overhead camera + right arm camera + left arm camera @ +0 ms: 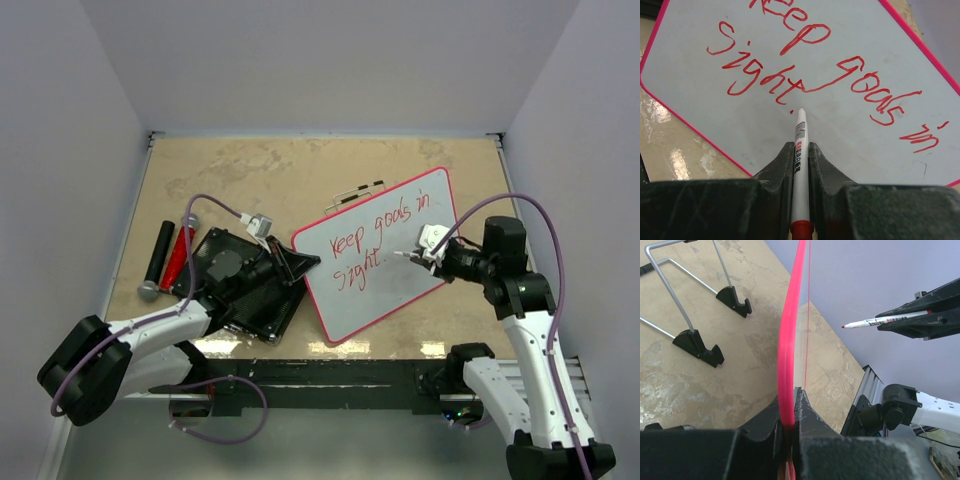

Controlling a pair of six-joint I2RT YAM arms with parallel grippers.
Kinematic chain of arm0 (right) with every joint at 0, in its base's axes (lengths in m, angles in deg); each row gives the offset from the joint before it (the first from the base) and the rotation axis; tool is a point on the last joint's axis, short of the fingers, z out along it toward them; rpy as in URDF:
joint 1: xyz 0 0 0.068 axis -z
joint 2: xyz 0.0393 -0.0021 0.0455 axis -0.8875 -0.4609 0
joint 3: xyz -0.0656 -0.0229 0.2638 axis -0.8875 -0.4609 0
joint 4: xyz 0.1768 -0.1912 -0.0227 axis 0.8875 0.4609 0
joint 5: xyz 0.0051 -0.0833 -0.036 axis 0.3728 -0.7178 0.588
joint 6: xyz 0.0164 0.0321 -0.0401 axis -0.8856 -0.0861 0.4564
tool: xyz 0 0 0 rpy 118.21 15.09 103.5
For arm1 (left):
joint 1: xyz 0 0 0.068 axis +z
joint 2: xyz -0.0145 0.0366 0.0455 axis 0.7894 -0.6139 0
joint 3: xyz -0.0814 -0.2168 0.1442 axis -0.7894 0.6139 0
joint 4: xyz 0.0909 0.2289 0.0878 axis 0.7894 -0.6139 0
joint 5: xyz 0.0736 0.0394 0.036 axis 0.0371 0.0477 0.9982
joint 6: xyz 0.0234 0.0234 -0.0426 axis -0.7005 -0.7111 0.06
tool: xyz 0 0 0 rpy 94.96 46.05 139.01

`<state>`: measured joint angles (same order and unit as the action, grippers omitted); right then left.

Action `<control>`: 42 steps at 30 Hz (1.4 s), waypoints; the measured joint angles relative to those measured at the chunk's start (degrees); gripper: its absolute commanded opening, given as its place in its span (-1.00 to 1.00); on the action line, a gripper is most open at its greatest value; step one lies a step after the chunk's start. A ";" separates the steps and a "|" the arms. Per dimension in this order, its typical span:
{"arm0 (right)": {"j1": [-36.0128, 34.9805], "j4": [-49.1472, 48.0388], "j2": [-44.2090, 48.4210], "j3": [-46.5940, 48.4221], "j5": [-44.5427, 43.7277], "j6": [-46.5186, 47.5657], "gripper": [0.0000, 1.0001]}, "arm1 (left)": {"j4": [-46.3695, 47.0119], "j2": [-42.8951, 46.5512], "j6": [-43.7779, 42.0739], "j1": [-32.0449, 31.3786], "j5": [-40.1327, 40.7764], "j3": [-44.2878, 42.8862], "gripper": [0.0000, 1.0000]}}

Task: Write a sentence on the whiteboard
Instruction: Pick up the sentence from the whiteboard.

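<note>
The whiteboard (400,290) is held askew above the table (250,170), right of centre, and the left gripper (789,415) is clenched on its red rim at the near-left edge, beside a black slab (240,285). The sentence (372,243) runs in red across two lines, reading "Keep goals in" and "sight" with a small mark after it. The right gripper (800,152) is clamped on a marker (799,132), whose red tip points just past that mark; the left wrist view shows the tip clear of the board's face.
</note>
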<state>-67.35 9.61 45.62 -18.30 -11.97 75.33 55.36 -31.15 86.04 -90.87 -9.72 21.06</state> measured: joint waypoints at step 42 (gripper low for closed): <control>0.00 -3.06 -1.81 -1.73 -7.63 -3.45 -1.00 | 2.60 0.37 2.78 -2.32 3.61 3.04 -1.00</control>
<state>-67.35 6.55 43.81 -20.03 -19.59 71.88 57.96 -30.78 88.82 -93.19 -6.11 24.10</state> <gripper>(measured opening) 0.139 0.088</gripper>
